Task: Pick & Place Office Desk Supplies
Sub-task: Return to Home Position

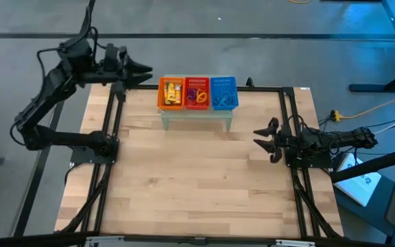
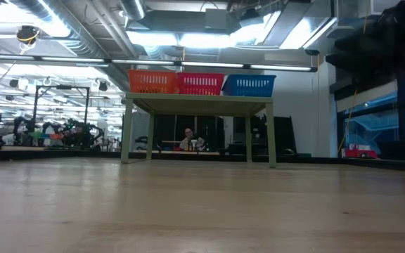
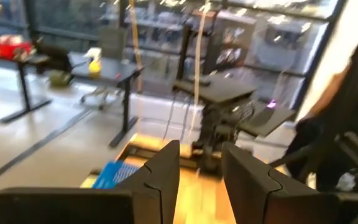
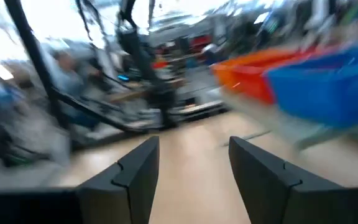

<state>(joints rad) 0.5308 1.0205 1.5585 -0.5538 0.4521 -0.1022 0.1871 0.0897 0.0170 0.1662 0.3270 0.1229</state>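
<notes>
Three mesh baskets, orange [image 1: 171,93], red [image 1: 197,92] and blue [image 1: 224,93], stand in a row on a small pale raised stand [image 1: 196,118] at the table's far middle. Small yellow-orange blocks [image 1: 172,90] lie in the orange basket, and thin loops [image 1: 197,95] lie in the red one. Thin blue loops lie in the blue basket. My left gripper [image 1: 145,71] hovers mostly shut just left of the orange basket, pointing at it. My right gripper [image 1: 262,138] is open over the table's right side, nearer than the stand and pointing left. The low view shows only my right gripper.
A black frame [image 1: 284,103] runs along the table's edges. Bare wood [image 1: 190,178] fills the middle and near half of the table. In the low view the baskets [image 2: 200,83] sit atop the stand's legs [image 2: 126,133], and a person [image 2: 187,140] is far behind.
</notes>
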